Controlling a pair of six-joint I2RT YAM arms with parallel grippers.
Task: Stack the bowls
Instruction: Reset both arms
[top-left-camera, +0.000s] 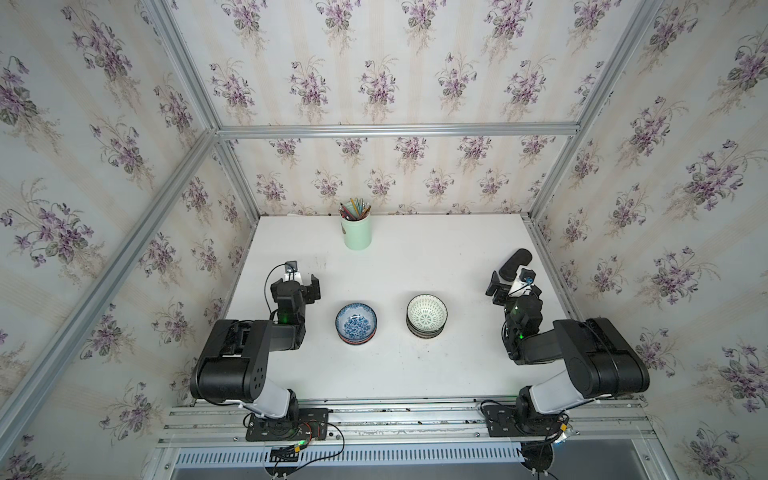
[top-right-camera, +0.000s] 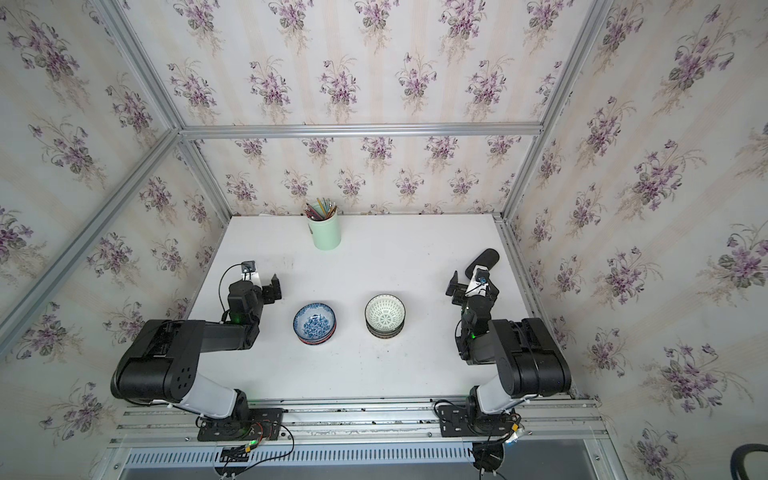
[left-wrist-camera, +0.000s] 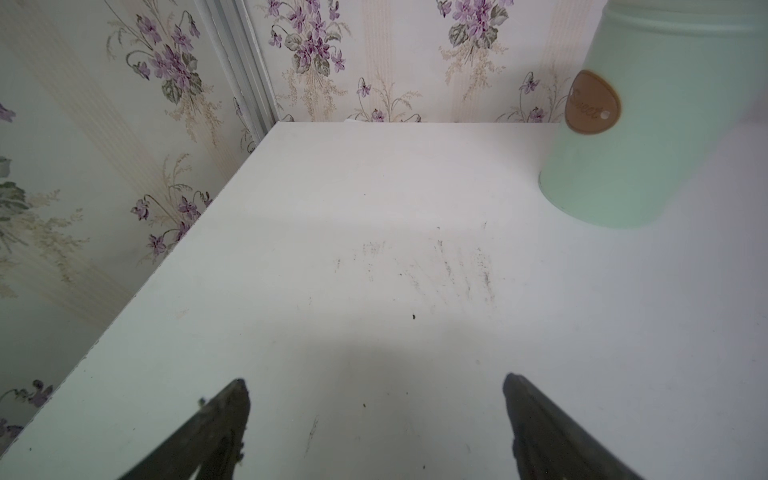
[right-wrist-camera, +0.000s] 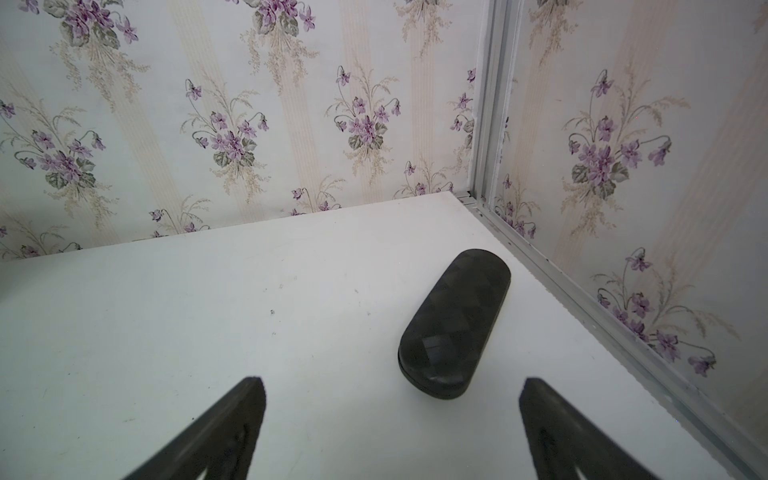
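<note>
The white table (top-left-camera: 395, 374) fills the floor of the papered booth.

The left arm (top-left-camera: 249, 345) rises from its base on the near rail, folds back at a big elbow joint, and runs its forearm level toward the middle; its wrist turns to face the far wall. The right arm (top-left-camera: 582, 357) mirrors it from the other end of the rail, with its wrist raised and slightly twisted; in both top views each arm hides the table under it.

The cup (top-left-camera: 356, 235) stands upright near the far edge, left of centre, with pencils (top-left-camera: 354, 208) in it; the left wrist view cuts off its top and one side.

The left stack (top-left-camera: 356, 328) of bowls sits mid-table, a blue floral one on top and a red rim at the bottom; the right stack (top-left-camera: 427, 320) stands beside it, apart, a white-green one on top and dark rims beneath. Only edges of the lower bowls show, so their number and patterns are hard to make out; neither wrist view shows either stack.

The case (right-wrist-camera: 455, 324), dark and closed, lies near the right wall; the right wrist partly covers it in both top views.

The left gripper (left-wrist-camera: 374, 380) hovers over bare table left of the left stack, jaws spread wide, with nothing between them. The right gripper (right-wrist-camera: 392, 380) hovers just short of the case, jaws likewise spread and empty; both wrist views cut the fingers off at the frame edge.
</note>
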